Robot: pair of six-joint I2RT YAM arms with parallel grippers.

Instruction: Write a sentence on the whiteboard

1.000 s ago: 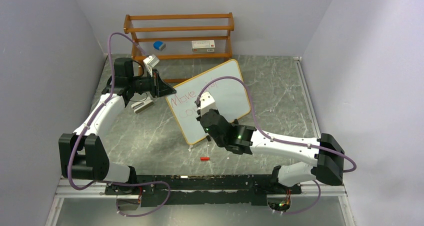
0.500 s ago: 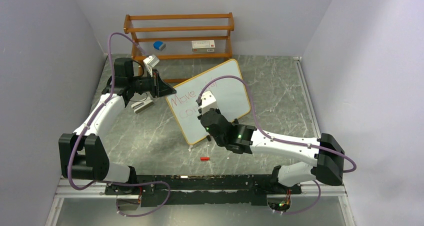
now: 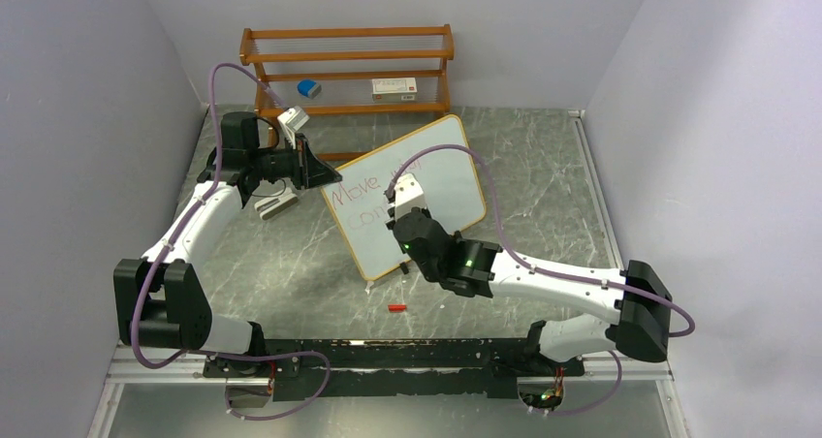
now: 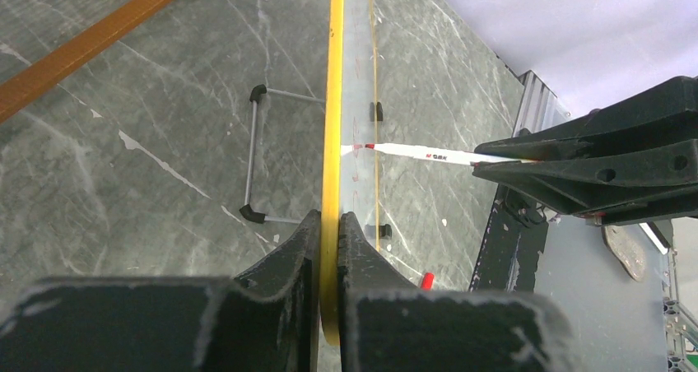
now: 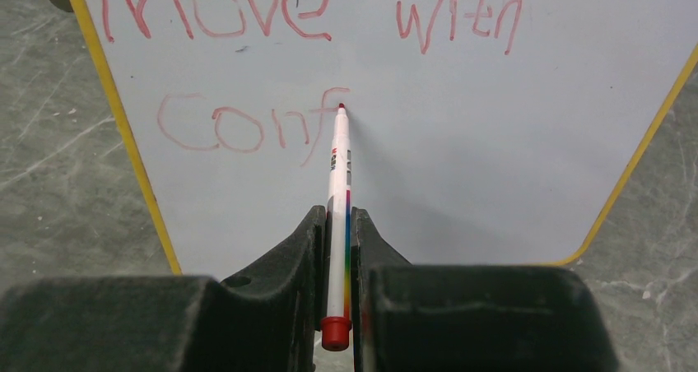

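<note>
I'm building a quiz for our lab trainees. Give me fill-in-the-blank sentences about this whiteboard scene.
1. The right hand is shut on a ____.
2. The left hand clamps the whiteboard by its ____ frame.
3. The top line of writing begins with the word ____.
Missing words: marker, yellow, Move.

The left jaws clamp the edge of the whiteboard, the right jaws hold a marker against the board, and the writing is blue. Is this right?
Not quite. The writing is red, not blue; the right wrist view shows it. The rest holds: the left jaws clamp the edge of the whiteboard, and the right jaws hold the marker against the board.
</note>
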